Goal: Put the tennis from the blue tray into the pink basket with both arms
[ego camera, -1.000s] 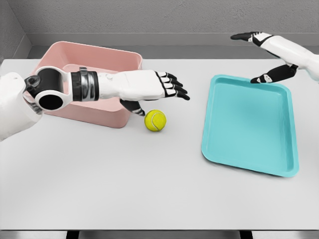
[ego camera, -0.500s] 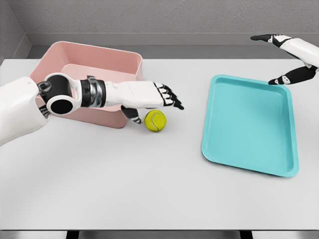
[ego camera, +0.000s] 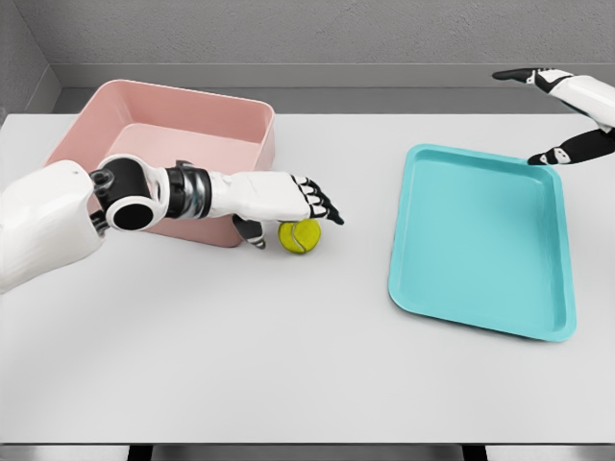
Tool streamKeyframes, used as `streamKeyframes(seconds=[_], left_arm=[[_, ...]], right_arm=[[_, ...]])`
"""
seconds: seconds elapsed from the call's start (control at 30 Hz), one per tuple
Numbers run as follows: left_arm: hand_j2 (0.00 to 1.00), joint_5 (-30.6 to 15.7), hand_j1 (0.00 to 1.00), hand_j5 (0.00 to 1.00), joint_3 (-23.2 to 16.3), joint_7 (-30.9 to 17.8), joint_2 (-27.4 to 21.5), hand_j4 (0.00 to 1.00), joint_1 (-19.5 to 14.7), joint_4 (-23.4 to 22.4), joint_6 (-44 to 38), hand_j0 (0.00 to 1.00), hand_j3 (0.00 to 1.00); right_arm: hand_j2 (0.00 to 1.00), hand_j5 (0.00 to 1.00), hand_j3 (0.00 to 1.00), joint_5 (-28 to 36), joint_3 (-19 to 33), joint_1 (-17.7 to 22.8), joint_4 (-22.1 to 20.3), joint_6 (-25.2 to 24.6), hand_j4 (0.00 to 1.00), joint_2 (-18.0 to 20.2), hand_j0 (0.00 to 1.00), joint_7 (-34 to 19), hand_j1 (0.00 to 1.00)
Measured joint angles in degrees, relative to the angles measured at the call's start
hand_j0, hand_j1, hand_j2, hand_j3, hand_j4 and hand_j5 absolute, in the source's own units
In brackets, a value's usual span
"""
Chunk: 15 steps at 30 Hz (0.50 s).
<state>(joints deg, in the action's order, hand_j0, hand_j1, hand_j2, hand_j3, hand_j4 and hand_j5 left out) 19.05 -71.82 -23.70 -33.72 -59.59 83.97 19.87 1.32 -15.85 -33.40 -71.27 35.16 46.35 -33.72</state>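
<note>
Simulated test bench, not lived-in room. Rendered look: flat even lighting, textureless surfaces. Plain white table (ego camera: 288, 365) fills view; dark gap under front edge at 6 o'clock. Bare grey wall (ego camera: 288, 34) across 12 o'clock, corner seam at 11 o'clock. Only props: pink basket (ego camera: 252, 134) at 10 o'clock, blue tray (ego camera: 480, 240) at 3 o'clock, yellow tennis ball at centre. No room furnishings identifiable.

Left arm reaches right across the near-left, left hand (ego camera: 288, 200) palm down, fingers extended and relaxed. Right hand (ego camera: 562, 115) raised at far right, fingers spread, holding nothing.
</note>
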Motion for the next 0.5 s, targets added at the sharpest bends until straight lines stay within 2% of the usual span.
streamKeyframes(seconds=[0.23,0.5], left_arm=[[1.0,0.87,1.0,1.0,-0.32,0.03,1.98,1.0,0.26,-3.67,-0.03,1.0,1.0],[1.0,1.3,1.0,1.0,-0.43,0.03,3.09,1.0,0.88,-4.68,-0.04,1.0,1.0]], right_arm=[[1.0,1.0,1.0,0.0,-0.06,0.09,0.01,0.0,1.0,0.39,1.0,-0.02,1.0],[1.0,1.0,1.0,0.0,0.0,0.18,0.08,0.0,1.0,0.5,1.0,-0.01,1.0]])
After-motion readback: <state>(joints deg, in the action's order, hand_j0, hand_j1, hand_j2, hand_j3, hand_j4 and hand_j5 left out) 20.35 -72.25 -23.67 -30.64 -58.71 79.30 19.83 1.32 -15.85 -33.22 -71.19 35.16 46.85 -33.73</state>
